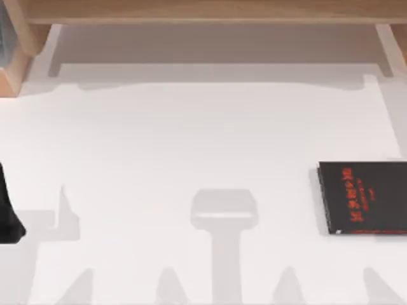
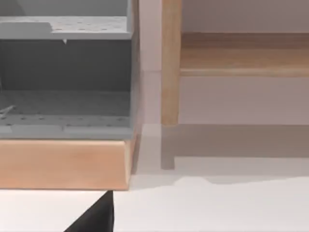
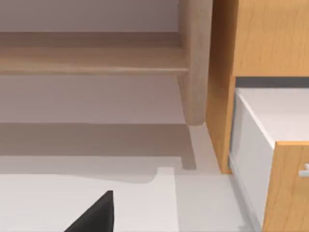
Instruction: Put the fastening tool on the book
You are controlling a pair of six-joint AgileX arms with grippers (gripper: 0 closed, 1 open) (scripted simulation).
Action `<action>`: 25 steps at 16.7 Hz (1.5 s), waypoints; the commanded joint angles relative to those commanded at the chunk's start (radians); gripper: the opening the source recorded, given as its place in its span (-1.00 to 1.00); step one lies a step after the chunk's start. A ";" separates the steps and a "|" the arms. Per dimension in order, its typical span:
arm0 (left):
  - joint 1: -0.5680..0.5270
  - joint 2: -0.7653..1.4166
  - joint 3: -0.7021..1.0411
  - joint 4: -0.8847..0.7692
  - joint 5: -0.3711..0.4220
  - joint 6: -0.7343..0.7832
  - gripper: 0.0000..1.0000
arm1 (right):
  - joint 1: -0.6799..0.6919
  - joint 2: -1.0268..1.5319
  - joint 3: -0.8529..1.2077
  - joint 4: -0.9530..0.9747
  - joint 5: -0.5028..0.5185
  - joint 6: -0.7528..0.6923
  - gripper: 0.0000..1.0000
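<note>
The left arm (image 1: 9, 213) showed as a black shape at the far left edge of the white desk (image 1: 191, 140) in the top view, toward the near side. Whether its jaws were open or closed could not be told. In the left wrist view a black finger tip (image 2: 96, 217) poked up over the pale desk surface, with nothing visible held against it. Beyond it stood a grey shelf unit (image 2: 65, 77) with a light wooden base (image 2: 63, 162), and beside that a slim wooden post (image 2: 170, 63).

In the right wrist view a black finger tip (image 3: 96, 217) likewise rose above the desk, and the state of the right arm's jaws could not be told either. Farther off in that view stood a squared wooden leg (image 3: 195, 63) and an orange-brown wooden cabinet (image 3: 256, 38) with a pale drawer (image 3: 260, 145) pulled partly out.

The book (image 1: 364, 197) lay flat on the desk at the right edge of the top view, black cover up, red lettering showing, well apart from the left arm. A wooden rail (image 1: 203, 11) ran along the far side of the desk.
</note>
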 joint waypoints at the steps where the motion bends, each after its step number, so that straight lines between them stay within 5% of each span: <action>1: 0.000 0.000 0.000 0.000 0.000 0.000 1.00 | 0.000 0.000 0.000 0.000 0.000 0.000 1.00; 6: 0.000 0.000 0.000 0.000 0.000 0.000 1.00 | -0.022 0.083 0.101 -0.052 0.001 -0.015 1.00; 10: 0.000 0.000 0.000 0.000 0.000 0.000 1.00 | -0.083 0.326 0.370 -0.199 0.002 -0.049 1.00; 25: 0.000 0.000 0.000 0.000 0.000 0.000 1.00 | -0.368 2.072 2.062 -1.212 0.014 -0.078 1.00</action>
